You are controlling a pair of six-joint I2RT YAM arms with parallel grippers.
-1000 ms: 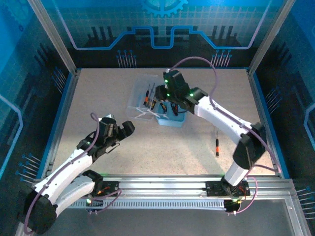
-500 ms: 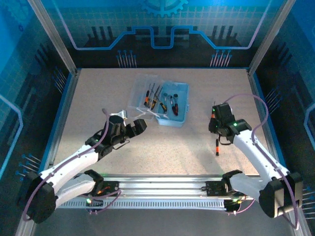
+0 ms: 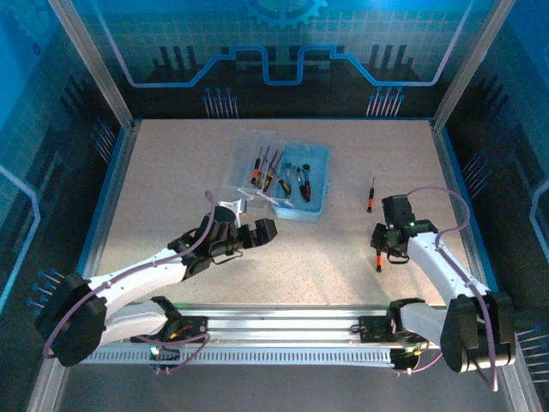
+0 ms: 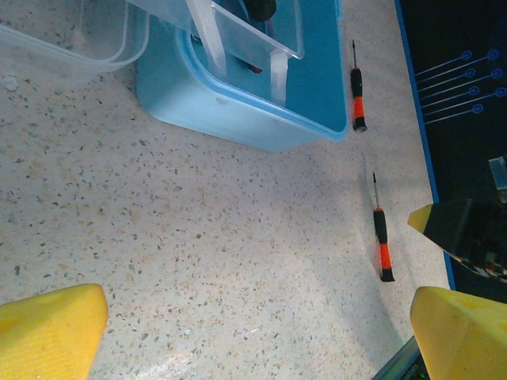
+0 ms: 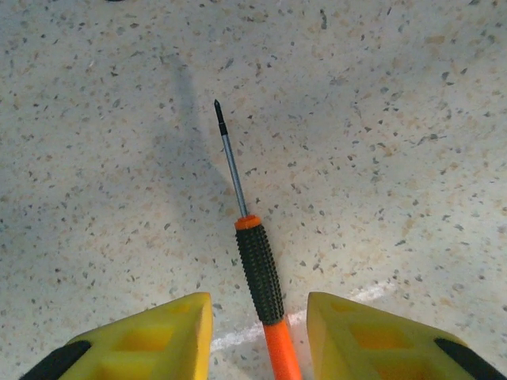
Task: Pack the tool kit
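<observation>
The tool kit (image 3: pixel 316 184) is a light-blue case on the table's far middle, its clear lid (image 3: pixel 246 159) swung open to the left. Black-and-red tools (image 3: pixel 279 178) lie inside. Two loose screwdrivers rest on the table to its right: one (image 3: pixel 371 196) farther back, one (image 3: pixel 377 260) nearer. My right gripper (image 3: pixel 380 243) hovers over the nearer one, open. In the right wrist view its handle (image 5: pixel 260 273) lies between my fingers (image 5: pixel 158 336), untouched. My left gripper (image 3: pixel 257 233) is open and empty in front of the case (image 4: pixel 238 111).
Metal frame posts and a blue rim (image 3: pixel 455 197) bound the speckled table. The left wrist view shows both loose screwdrivers (image 4: pixel 358 87) (image 4: pixel 383 241) and the right arm's gripper (image 4: pixel 467 233) near the right edge. A rail (image 3: pixel 283 322) runs along the front.
My right arm left the case, swung right and came down over the nearer screwdriver, its jaws widening. My left arm moved right toward the table's middle, still open.
</observation>
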